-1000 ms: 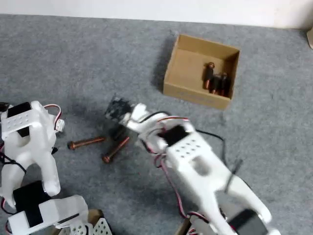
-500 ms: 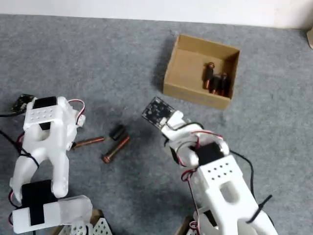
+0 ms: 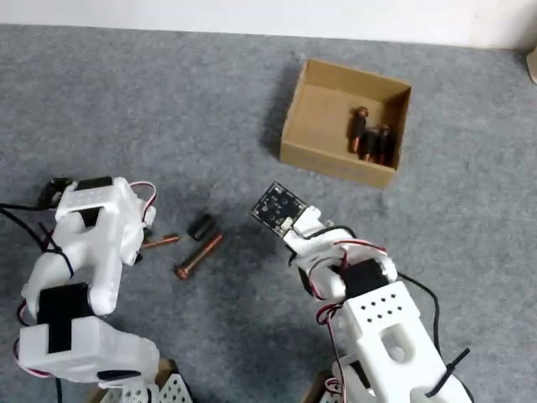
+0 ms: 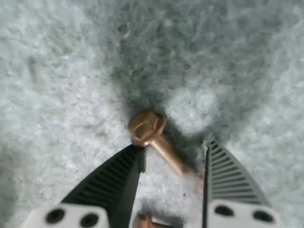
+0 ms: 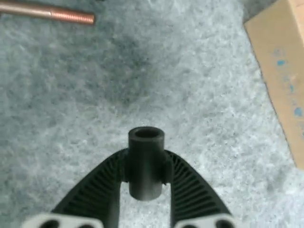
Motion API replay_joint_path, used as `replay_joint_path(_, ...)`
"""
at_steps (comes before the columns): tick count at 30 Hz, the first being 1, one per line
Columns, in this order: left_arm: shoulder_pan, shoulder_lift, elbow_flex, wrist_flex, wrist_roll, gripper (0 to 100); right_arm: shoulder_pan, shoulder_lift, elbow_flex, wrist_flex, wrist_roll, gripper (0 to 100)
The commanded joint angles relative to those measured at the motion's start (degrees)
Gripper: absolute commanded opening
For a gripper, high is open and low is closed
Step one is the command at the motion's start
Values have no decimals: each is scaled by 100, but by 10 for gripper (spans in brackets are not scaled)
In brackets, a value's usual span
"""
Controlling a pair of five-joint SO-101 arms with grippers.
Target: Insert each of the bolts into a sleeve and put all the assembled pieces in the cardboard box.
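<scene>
so the left claw [image 4: 174, 149] has swung in since a moment ago and is now spread wide around a bolt [image 4: 147, 127] toward the left edge of the surface [image 3: 126, 101], not pinching it. The right claw [image 5: 146, 166] has pulled back toward the near edge, clamped on a black sleeve [image 5: 146, 142]. A second bolt [image 3: 199, 256] and a loose sleeve [image 3: 201, 225] lie between the arms. The cardboard box [image 3: 336, 164] near the far edge holds the assembled pieces [image 3: 371, 134].

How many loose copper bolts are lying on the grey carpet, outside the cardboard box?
2. One copper-coloured bolt lies free beside the black cylindrical sleeve; the other sits between the left end effector's open fingers. The arms could hide more.
</scene>
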Motion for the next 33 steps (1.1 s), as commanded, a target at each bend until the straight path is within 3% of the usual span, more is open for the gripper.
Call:
replay_joint_path(1,101,426,-189,-571,290,204,66,-75,-22,-75,-62,5)
replay_joint_path(10,75,664,-303,-651,404,195,48,-119,541,-716,-62,5)
replay_joint_path(15,75,646,-321,-457,404,0,48,-127,664,-796,-62,5)
replay_joint_path(18,84,637,-330,-413,396,6,48,-127,673,-796,-62,5)
replay_joint_path(21,127,629,-558,70,369,5,48,-127,690,-804,-62,5)
replay_joint_path(25,347,637,-1349,1591,325,5,48,-127,690,-804,-62,5)
replay_joint_path(27,479,637,-1771,2233,-123,5,48,-127,690,-804,-62,5)
replay_joint_path(33,576,637,-3187,3481,-2444,5,48,-127,690,-804,-62,5)
